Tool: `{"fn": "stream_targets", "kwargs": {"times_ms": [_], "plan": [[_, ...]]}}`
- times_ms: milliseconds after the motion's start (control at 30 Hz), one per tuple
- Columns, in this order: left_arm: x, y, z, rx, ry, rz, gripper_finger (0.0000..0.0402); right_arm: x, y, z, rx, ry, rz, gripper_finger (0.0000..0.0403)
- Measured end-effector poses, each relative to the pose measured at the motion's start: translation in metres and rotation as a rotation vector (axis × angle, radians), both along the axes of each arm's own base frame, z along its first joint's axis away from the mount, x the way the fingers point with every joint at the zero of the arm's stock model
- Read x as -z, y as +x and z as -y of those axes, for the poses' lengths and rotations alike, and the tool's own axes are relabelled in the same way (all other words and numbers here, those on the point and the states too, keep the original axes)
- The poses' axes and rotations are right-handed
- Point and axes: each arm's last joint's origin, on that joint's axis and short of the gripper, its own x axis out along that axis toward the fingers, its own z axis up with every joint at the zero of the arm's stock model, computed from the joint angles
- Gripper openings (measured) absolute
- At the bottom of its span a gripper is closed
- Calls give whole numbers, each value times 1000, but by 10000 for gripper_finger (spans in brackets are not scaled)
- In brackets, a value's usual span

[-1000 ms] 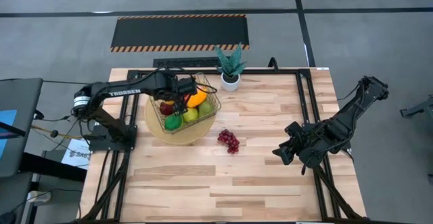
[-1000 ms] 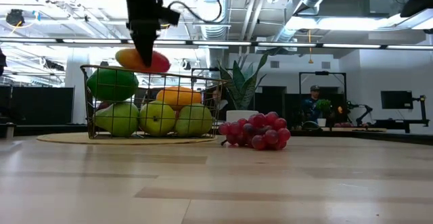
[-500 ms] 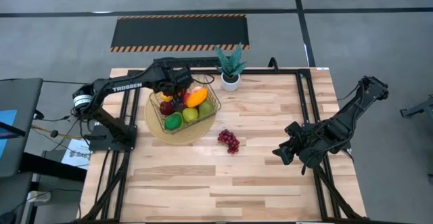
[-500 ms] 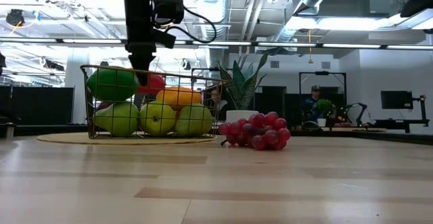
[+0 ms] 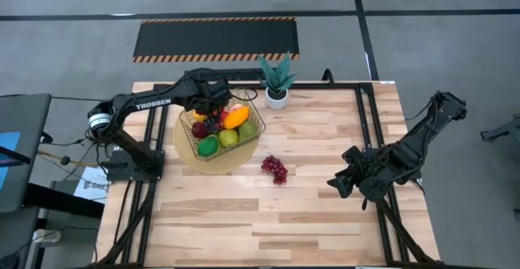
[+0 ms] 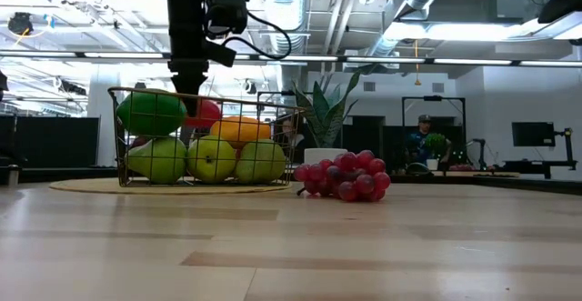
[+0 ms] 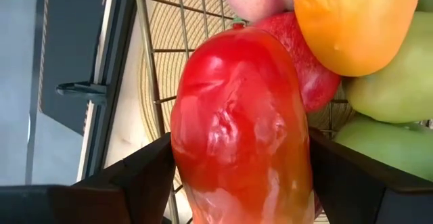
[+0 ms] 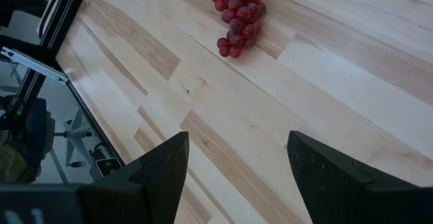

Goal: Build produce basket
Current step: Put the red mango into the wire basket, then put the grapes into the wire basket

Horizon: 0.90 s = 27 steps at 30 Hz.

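The gold wire basket (image 5: 258, 127) stands on a round woven mat (image 5: 188, 160) at the table's far left. It holds a green lime (image 6: 150, 115), an orange mango (image 6: 238, 128), green fruits (image 6: 211, 158) and a red apple (image 7: 318, 82). My left gripper (image 6: 191, 101) reaches down into the basket, shut on a red-orange mango (image 7: 240, 116). Purple grapes (image 5: 275, 169) lie on the table right of the basket. My right gripper (image 5: 341, 181) is open and empty over the table's right side. My left gripper pinches the red-orange mango's two long sides (image 7: 183, 149) between its two fingers (image 7: 135, 180). The fingers come from above, pointing down, and lie across the mango. The mango (image 6: 205, 112) sits below the basket's rim among the other fruits; whether it rests on them I cannot tell.
A small white pot with a spiky green plant (image 5: 277, 90) stands at the far edge, just right of the basket. Bare wood (image 5: 244, 220) spreads over the near half of the table, and the right wrist view shows the grapes (image 8: 238, 11) far ahead.
My left gripper has gone down and a little toward the table's far edge, carrying the red-orange mango from above the basket's rim down among the fruits inside. It has stayed shut on the mango and has kept still in the last half second.
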Motion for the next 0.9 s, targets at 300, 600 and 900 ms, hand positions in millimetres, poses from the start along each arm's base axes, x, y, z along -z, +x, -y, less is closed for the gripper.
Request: {"fn": "stream_targets", "kwargs": {"times_ms": [300, 600, 900], "plan": [[1, -3, 2, 2, -16, -35, 289, 0, 0, 0, 0, 0, 0, 273], [1, -4, 2, 8, -26, -48, 336, 0, 0, 0, -1, 0, 0, 273], [-24, 6, 4, 32, -77, 80, 349, 0, 0, 0, -1, -1, 0, 273]]}}
